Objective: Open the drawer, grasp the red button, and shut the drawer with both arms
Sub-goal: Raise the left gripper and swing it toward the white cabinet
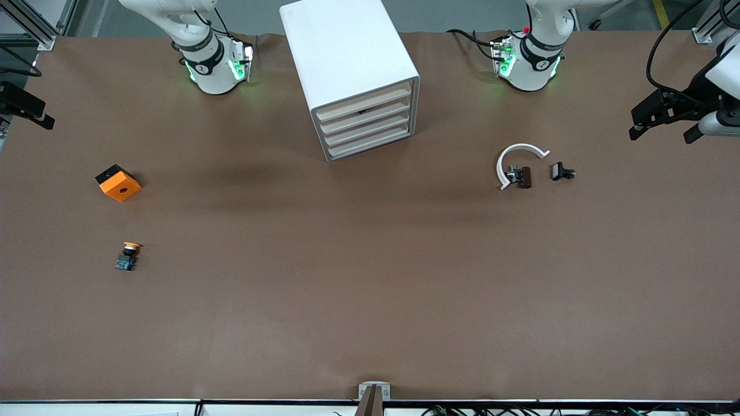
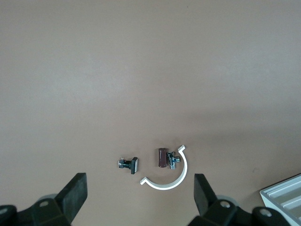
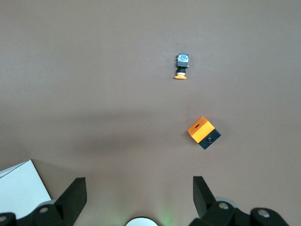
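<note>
Evidently the task had not got under way: all four drawers [image 1: 367, 124] of the white drawer cabinet [image 1: 350, 69] were shut flush, and no hand was at them. The red-capped button showed in none of the views, so it could not be placed; most likely it lay inside one of those shut drawers, though which one could not be told. Every step was therefore left to do: pulling the right drawer open, lifting the button out, and pushing the drawer shut. The left hand [image 2: 141, 188] hung high over the bench [image 1: 370, 289] toward the left arm's end from the cabinet, fingers [image 2: 75, 190] spread wide apart and holding nothing. Below it lay a white curved clip [image 1: 517, 162], a small brown part [image 1: 523, 177] touching a metal fitting inside the clip's arc, and a small black part [image 1: 562, 171] just beside them. The right hand [image 3: 140, 190] hung likewise over the bench toward the right arm's end from the cabinet, its fingers [image 3: 75, 193] also wide apart and empty. An orange cube with a hole [image 1: 118, 183] sat there, and an orange-capped pushbutton [image 1: 128, 256] lay nearer to the front camera than the cabinet; that pushbutton was not the one wanted. Neither hand was close to the cabinet's front, so both arms appeared to be waiting.
</note>
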Motion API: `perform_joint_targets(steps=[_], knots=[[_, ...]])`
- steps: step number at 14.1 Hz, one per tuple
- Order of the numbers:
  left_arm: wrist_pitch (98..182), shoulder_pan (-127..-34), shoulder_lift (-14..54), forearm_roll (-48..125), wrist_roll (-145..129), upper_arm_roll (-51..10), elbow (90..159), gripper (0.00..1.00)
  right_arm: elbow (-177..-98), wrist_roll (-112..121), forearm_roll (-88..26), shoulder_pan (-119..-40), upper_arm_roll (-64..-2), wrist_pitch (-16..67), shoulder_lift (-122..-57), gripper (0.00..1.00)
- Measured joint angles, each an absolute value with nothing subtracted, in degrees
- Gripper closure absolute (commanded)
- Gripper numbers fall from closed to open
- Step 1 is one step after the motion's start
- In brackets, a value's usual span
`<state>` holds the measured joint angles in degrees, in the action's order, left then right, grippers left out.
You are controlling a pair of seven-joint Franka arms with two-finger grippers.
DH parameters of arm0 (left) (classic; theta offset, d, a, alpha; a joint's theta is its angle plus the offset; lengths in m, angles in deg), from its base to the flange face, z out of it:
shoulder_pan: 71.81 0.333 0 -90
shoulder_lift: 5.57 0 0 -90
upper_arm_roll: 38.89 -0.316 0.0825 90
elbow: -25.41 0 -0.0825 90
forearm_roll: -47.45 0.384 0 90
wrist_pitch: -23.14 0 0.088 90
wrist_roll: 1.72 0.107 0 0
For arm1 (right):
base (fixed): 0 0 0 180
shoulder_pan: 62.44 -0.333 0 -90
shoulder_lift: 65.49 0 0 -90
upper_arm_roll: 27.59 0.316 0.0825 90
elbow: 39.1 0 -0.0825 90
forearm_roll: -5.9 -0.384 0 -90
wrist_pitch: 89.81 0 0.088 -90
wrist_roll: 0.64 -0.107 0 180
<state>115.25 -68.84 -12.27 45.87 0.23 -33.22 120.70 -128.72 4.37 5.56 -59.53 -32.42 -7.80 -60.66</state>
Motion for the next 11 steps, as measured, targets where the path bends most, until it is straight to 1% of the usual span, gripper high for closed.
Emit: perform_joint_targets(steps=[8,11], knots=[[115.1,-68.8,-12.0,45.9,0.2,-33.2,120.7,0.0,-128.8,4.4,5.6,-59.5,-32.4,-7.8,-60.7,0.0],[114.3,-68.9,-10.3,45.9,0.2,-33.2,121.0,0.0,-128.8,4.4,5.6,-59.5,-32.4,-7.8,-60.7,0.0]])
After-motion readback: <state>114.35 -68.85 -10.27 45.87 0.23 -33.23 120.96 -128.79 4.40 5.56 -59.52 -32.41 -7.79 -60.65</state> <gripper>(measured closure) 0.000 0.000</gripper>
